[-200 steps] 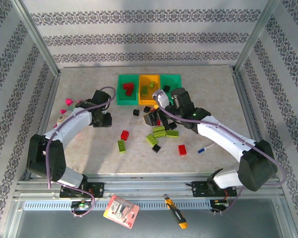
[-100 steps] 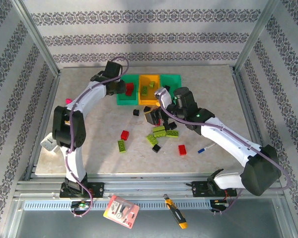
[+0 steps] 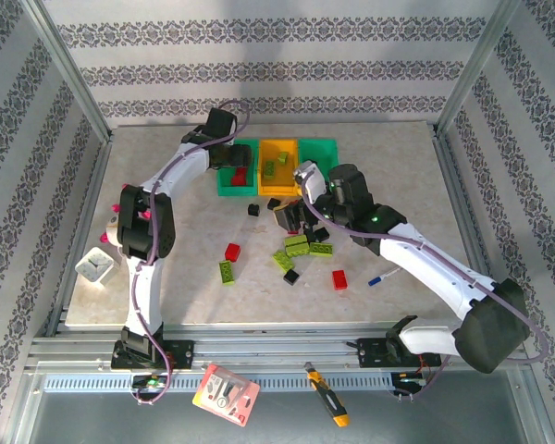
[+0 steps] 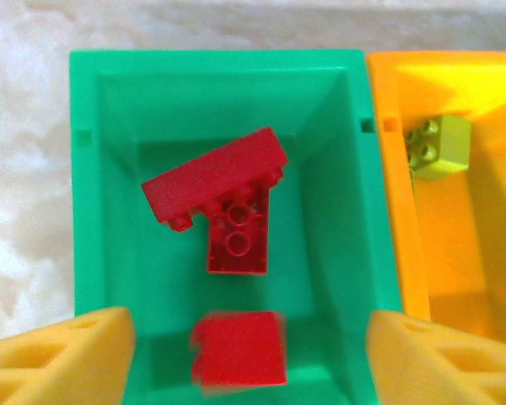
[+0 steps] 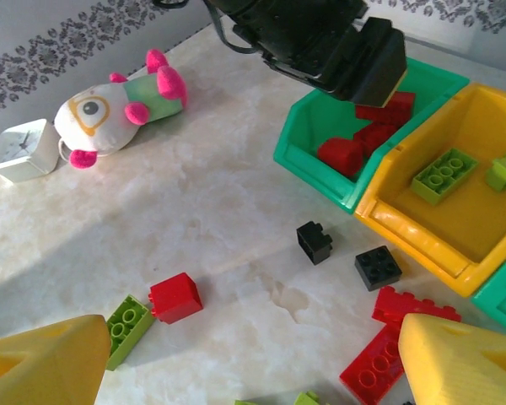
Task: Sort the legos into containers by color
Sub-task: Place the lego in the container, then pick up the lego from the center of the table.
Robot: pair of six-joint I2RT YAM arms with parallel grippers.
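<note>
Partly done | red studded plastic bricks [image 4: 228, 194] in green plastic bin [image 4: 84, 211], lime bricks [image 5: 443, 175] in orange-yellow bin [image 5: 405, 228] | many loose bricks [image 3: 296, 245] left on counter [image 3: 398, 176] | left end effector [image 4: 244, 329], right end effector [image 5: 253, 329]: both wide

You have no legible word, number or brand to read here. The pink-red flat card [image 3: 226, 395] lying at the near edge, left of centre, carries some dark print, but it is too small to make out.

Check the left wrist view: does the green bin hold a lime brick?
No, the green bin holds red bricks; the lime brick lies in the orange bin.
</note>
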